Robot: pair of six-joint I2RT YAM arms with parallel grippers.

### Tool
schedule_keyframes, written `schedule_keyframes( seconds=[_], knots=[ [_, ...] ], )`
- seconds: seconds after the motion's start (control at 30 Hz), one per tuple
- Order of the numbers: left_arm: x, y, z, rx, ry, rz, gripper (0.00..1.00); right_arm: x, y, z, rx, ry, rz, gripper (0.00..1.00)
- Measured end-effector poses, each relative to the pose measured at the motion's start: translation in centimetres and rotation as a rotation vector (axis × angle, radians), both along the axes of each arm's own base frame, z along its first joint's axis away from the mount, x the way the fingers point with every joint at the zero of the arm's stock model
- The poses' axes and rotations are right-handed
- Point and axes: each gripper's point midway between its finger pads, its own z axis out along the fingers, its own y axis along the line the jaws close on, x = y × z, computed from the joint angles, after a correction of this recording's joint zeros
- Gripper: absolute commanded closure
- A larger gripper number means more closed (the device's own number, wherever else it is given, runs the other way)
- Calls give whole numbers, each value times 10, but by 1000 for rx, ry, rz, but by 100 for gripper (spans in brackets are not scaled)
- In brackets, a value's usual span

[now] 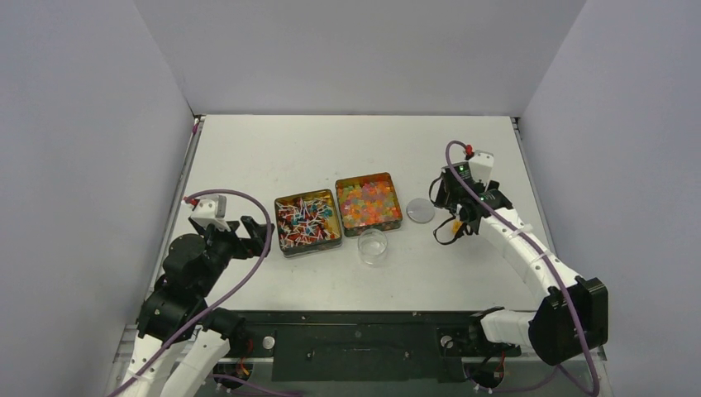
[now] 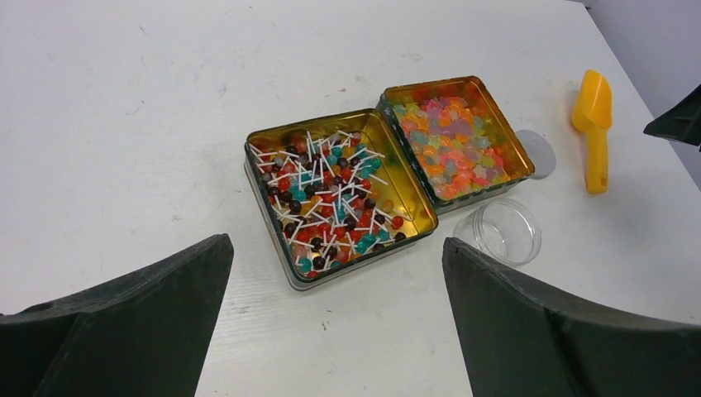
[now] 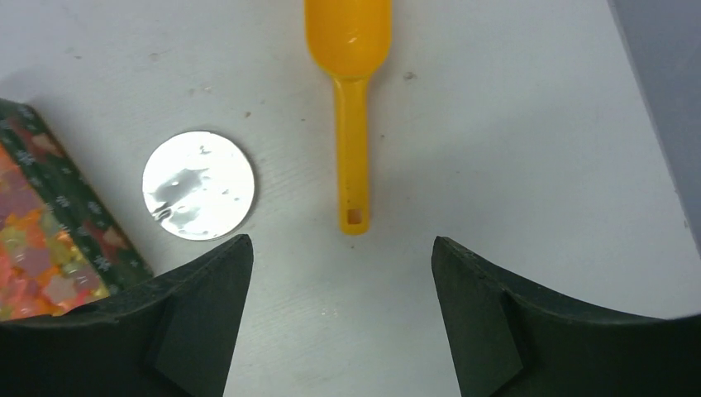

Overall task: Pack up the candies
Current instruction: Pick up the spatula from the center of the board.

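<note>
Candies (image 2: 335, 194) are not yet in reach. Right gripper (image 3: 339, 248) hangs with jaws spread and empty, lined up just short of the handle of the orange scoop (image 3: 351, 124), likely to pick it up. Beside the scoop lies a round lid (image 3: 198, 184), off so the clear jar (image 2: 500, 231) can take sweets. Mid-table, two open tins (image 2: 264, 200) hold every candy. Left gripper (image 2: 336, 246), also spread wide, waits near the table's left edge.

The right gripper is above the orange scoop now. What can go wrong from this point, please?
1. The scoop lies flat on the table; the open right gripper may push its thin handle away instead of catching it.
2. The lid lies close beside; the gripper could knock it.
3. The clear cup is small; scooped candies may spill beside it.
</note>
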Motion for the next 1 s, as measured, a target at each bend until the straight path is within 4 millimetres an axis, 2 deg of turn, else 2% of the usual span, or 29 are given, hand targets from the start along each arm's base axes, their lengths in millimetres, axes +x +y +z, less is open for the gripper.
schedule_keyframes(
  seconds=[0.2,0.33,0.47,0.63,0.77,1.0],
  knots=[
    [-1,-2,0,-6,3,-9,4,-5,-30,-27,-59,43,-38,22],
    [-1,-3,0,-19,8,-10,4,3,-47,-34,-61,62,-67,22],
    [1,-8,-5,-25,37,-23,4,9,-57,-53,-53,117,-72,23],
    [4,-10,-12,-18,70,-28,4,19,-54,-77,-10,170,-53,23],
    [3,-11,-12,-19,69,-32,4,33,-48,-83,12,173,-34,26],
    [-1,-13,-13,-28,61,-53,4,58,-50,-93,22,172,-45,37]
  ],
)
